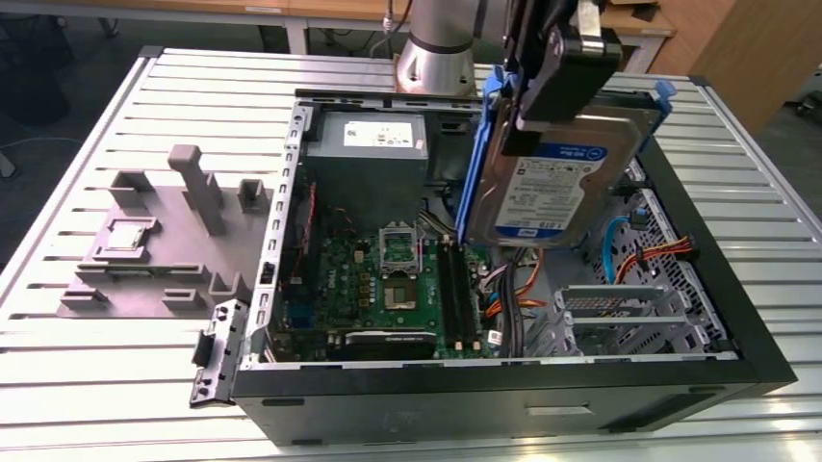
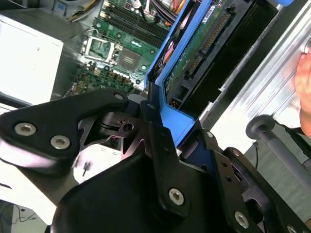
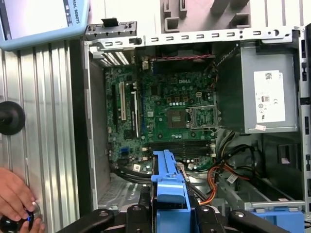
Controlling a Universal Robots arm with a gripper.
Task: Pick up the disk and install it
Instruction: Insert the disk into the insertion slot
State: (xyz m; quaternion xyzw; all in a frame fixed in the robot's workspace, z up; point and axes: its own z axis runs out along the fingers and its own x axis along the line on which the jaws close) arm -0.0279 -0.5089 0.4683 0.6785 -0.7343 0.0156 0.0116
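The disk (image 1: 561, 183) is a silver drive with a white-and-blue label and a blue bracket around its edges. It hangs upright and slightly tilted above the open computer case (image 1: 321, 404), over the side on the exterior view's right. My gripper (image 1: 549, 120) is shut on its upper edge from above. In the second wrist view my gripper (image 2: 163, 124) clamps the blue bracket, with the disk's (image 2: 201, 46) green circuit-board side showing past it. The first wrist view has my gripper (image 3: 170, 216) closed on the disk's (image 3: 169, 182) blue bracket above the case's inside.
Inside the case lie a green motherboard (image 1: 379, 279), a grey power-supply box (image 1: 366, 144), a metal drive cage (image 1: 617, 318) and orange cables (image 1: 649, 255). A grey fixture (image 1: 167, 241) stands beside the case on the slatted table (image 1: 103, 385). A person's hand (image 3: 17, 201) rests by a black knob.
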